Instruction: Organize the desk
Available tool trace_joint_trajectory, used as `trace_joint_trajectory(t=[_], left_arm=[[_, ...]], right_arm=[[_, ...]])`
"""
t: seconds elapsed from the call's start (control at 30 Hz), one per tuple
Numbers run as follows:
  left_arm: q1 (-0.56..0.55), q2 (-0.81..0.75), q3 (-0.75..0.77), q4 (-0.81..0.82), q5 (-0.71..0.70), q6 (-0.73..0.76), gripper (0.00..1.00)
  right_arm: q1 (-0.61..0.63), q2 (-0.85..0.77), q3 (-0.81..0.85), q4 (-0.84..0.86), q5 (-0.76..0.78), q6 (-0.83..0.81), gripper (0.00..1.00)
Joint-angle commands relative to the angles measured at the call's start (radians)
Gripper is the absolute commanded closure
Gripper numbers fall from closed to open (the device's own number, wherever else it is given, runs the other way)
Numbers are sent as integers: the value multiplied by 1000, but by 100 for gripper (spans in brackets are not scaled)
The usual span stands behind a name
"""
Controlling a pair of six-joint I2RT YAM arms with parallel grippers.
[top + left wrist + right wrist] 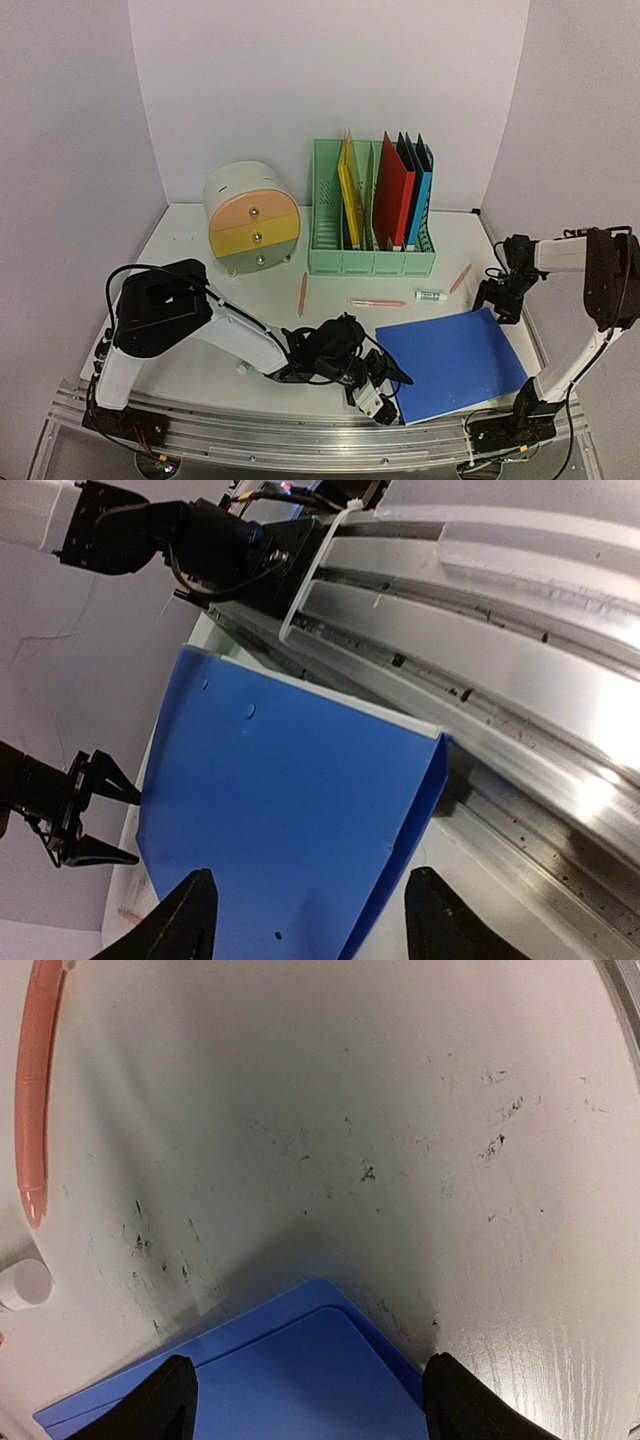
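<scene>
Front right corner of bench (330, 285): blue folder (450, 365) lies flat, near edge close to the metal rail (300, 440).
Bench: white top between lilac walls, rail along its front edge, both arms bolted there.
Left tool (385, 392): low at the folder's front left corner. Jaws open, one finger (200, 920) over the blue face and the other past the folder's edge. Cannot tell whether either touches it.
Right tool (497, 300): at the folder's back right corner. Jaws part shut, holding the corner. Wrist view shows the corner between the fingers (175, 1390).
Back edge, centre: green file rack (330, 255) with yellow (350, 190), red (392, 190) and blue (420, 190) folders standing upright in it.
Back edge, left of rack: round drawer unit (252, 218), orange and yellow fronts facing forward.
Bench middle: three orange pens lying loose, one in front of the rack's left end (302, 293), one in front of its middle (378, 302), one towards the right edge (460, 278).
Between the last two pens: small white tube (430, 294) on its side, just behind the blue folder.
</scene>
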Motion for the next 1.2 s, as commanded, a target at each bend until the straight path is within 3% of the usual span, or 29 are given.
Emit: trace_joint_trajectory(t=[0.0,0.4,0.6,0.73,0.8,0.83,0.87,1.17], left_arm=[[10,36,26,135,-53,57,44],[-12,120,58,234,-137,137,55],[-19,129,42,352,-173,140,69],[-27,142,75,347,-192,131,65],[-32,147,84,361,-195,127,82],[-33,146,82,379,-195,123,96],[-35,142,68,401,-190,120,100],[-34,-38,24,361,-164,-123,100]], right_arm=[[4,-8,40,-12,-45,-2,21],[4,-14,42,-11,-95,-6,22],[4,-26,24,-12,-111,-8,23],[4,-41,17,-11,-137,2,23],[4,-55,13,-16,-132,8,24],[4,-65,13,-19,-121,11,23],[4,-75,17,-30,-98,14,23],[4,-209,270,-246,227,55,2]])
